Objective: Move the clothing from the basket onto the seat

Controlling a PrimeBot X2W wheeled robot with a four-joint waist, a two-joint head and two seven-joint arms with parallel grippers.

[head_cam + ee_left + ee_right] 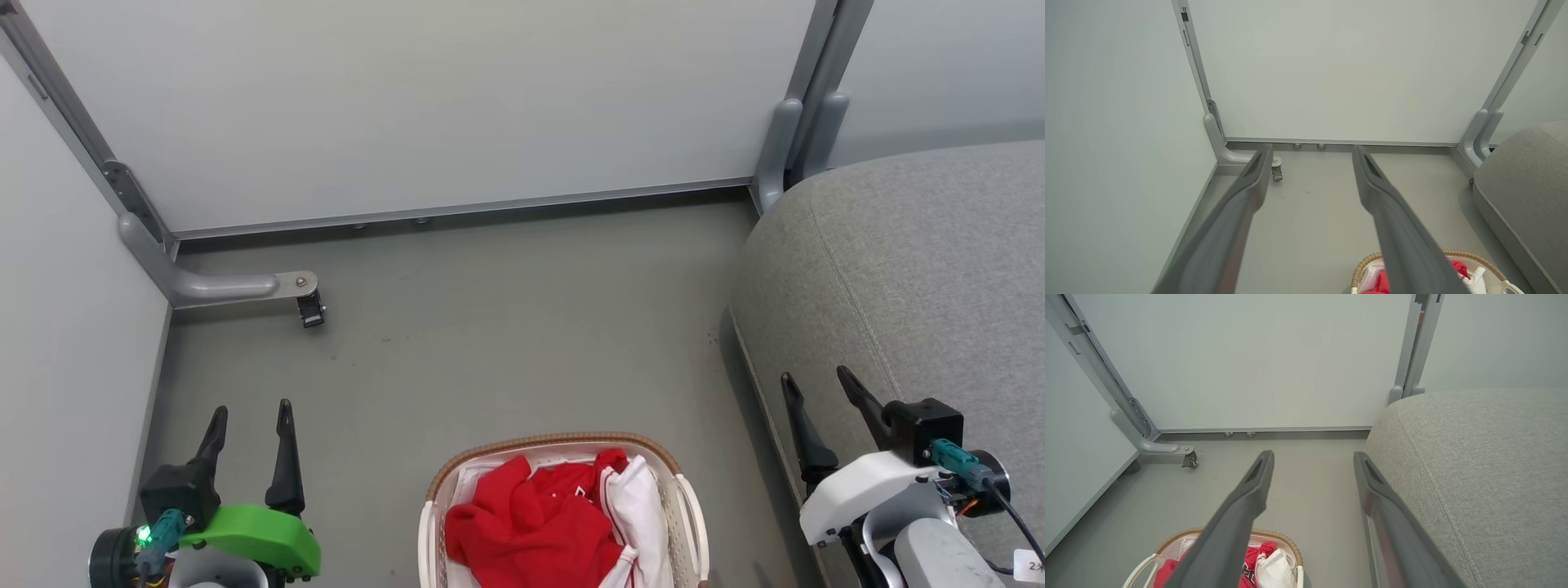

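Red and white clothing (pixel 547 523) lies bunched in the white basket (pixel 690 510) with a brown rim, on the floor at the bottom middle of the head view. The grey seat (pixel 914 261) fills the right side. My left gripper (pixel 251 408) hangs open at the lower left, well left of the basket, nothing between its fingers. My right gripper (pixel 816 374) stands open at the lower right, over the seat's left edge. The left wrist view shows the basket (pixel 1367 261) and clothing (pixel 1459 268) behind a finger. The right wrist view shows the basket (pixel 1167 544), clothing (pixel 1261 551) and seat (pixel 1478 457).
Pale partition panels (pixel 408 106) close off the back and left. A grey metal foot with a caster (pixel 310 309) juts onto the floor at the back left. Bare grey floor (pixel 506 327) lies between the basket and the panels.
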